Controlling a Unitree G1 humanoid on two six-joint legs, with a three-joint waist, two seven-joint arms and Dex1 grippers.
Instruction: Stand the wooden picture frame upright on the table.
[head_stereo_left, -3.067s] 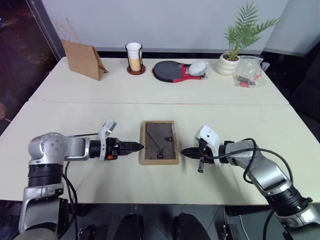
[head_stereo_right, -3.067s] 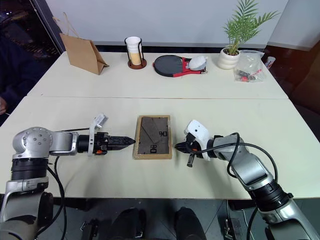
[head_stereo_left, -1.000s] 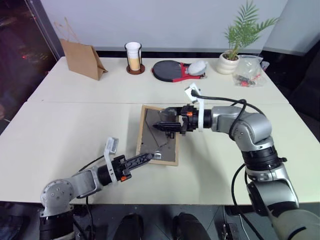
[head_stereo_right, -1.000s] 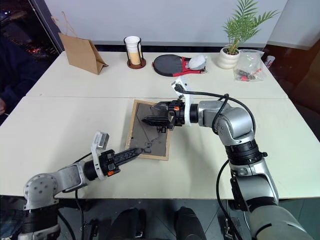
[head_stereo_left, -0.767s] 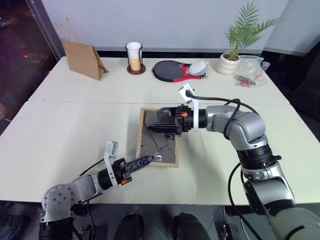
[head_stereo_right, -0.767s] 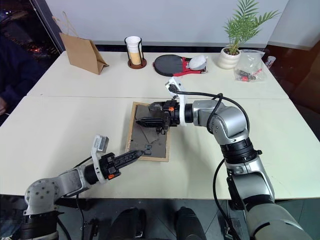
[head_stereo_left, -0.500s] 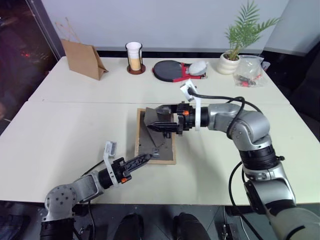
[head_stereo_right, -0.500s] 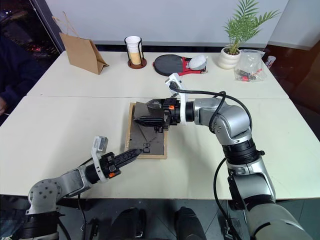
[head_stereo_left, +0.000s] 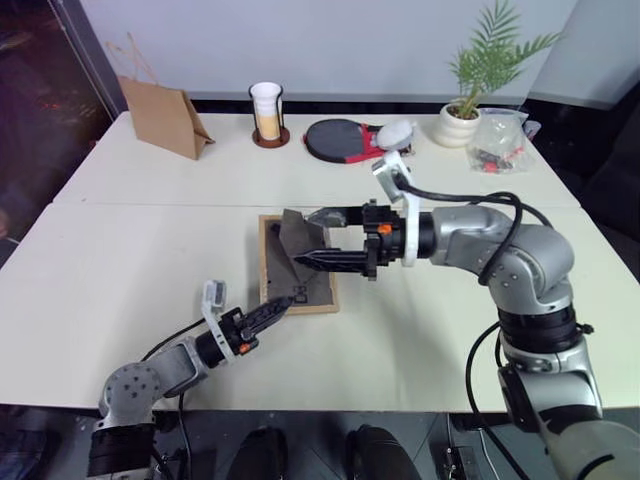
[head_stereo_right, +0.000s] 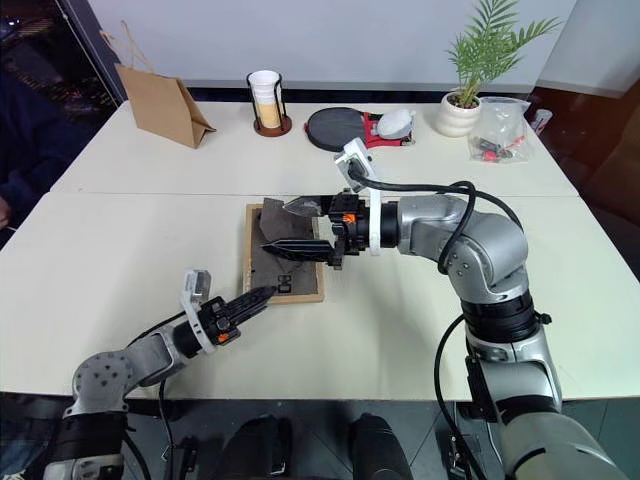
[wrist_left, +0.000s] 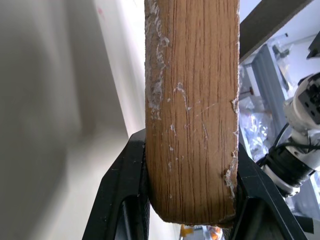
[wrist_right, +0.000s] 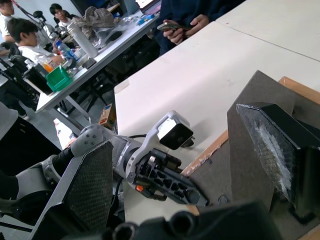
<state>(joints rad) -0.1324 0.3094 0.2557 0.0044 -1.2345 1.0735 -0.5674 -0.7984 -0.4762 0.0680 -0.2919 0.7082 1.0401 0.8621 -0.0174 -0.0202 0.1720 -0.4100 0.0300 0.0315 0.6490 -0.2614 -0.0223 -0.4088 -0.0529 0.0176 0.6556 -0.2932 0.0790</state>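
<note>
Cream table (head_stereo_left: 150, 240), seam across: frame (head_stereo_left: 295, 265), bag (head_stereo_left: 162, 116), cup (head_stereo_left: 267, 114), paddle (head_stereo_left: 345, 140), plant (head_stereo_left: 460, 125).

scuffed light-wood picture frame (wrist_left: 192, 110), matt table (head_stereo_left: 150, 260)

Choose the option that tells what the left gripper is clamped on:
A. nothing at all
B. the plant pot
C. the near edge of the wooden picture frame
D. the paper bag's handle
C: the left gripper has its two black fingers on either side of the wooden picture frame, at its near edge.

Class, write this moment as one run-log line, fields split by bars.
left pincer: shut on wooden picture frame near edge | right pincer: open, around fold-out stand | frame: face-down on table
</note>
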